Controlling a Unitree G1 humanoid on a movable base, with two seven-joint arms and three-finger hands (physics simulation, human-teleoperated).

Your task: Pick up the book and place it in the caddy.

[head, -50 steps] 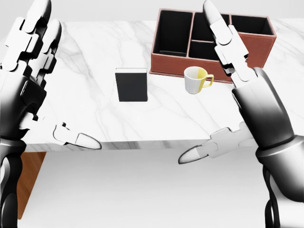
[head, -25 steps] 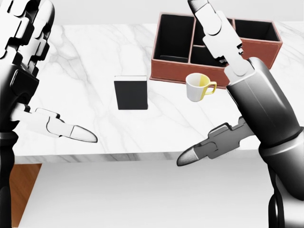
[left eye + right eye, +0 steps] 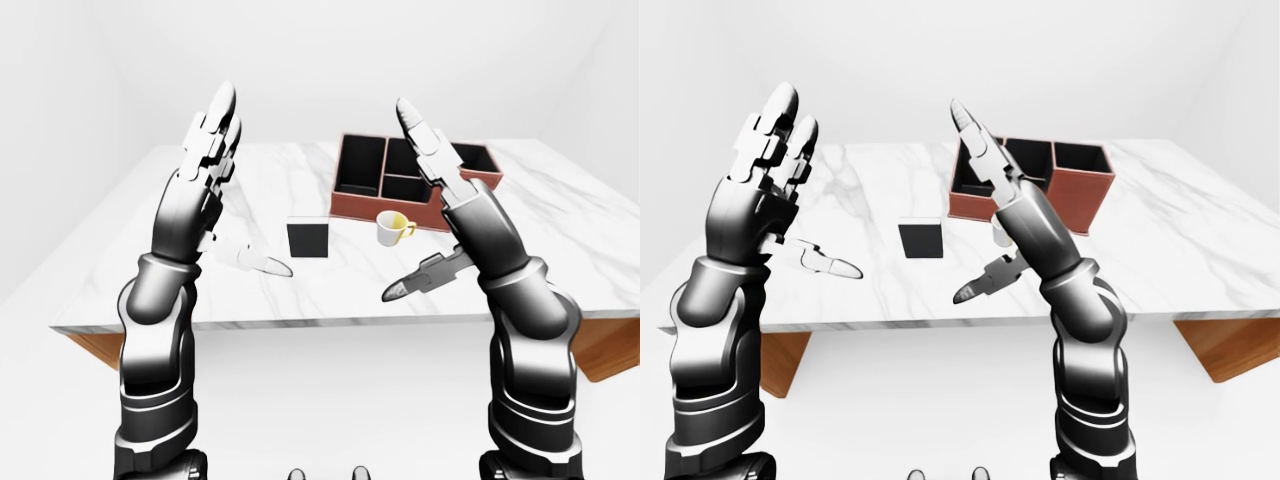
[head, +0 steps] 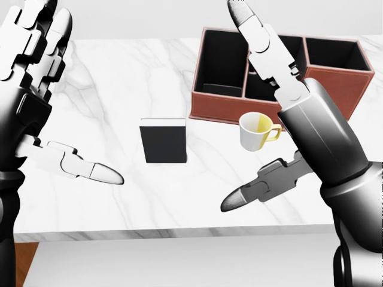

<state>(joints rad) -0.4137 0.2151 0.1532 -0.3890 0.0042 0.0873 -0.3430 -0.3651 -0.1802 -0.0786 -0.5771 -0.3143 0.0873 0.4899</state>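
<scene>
A black book point(image 4: 163, 140) stands upright on the white marble table point(image 4: 119, 78), near its middle. Up and to the right of it stands the red-brown caddy point(image 4: 218, 107) with several black compartments; my right arm hides part of it. My left hand point(image 4: 81, 92) is raised at the left of the head view, fingers spread, thumb pointing toward the book, holding nothing. My right hand point(image 4: 236, 104) is raised at the right with its fingers over the caddy and its thumb point(image 4: 257, 188) low, open and holding nothing. Both hands hover apart from the book.
A white mug point(image 4: 254, 133) with a yellow inside stands just below the caddy, right of the book and close to my right forearm. The table's near edge point(image 4: 179, 230) runs across the bottom of the head view. Wooden supports point(image 3: 100, 345) show under the table ends.
The whole picture has shifted: the camera has moved closer to the table, so the book, mug and caddy sit lower and larger. Both hands stay raised and open.
</scene>
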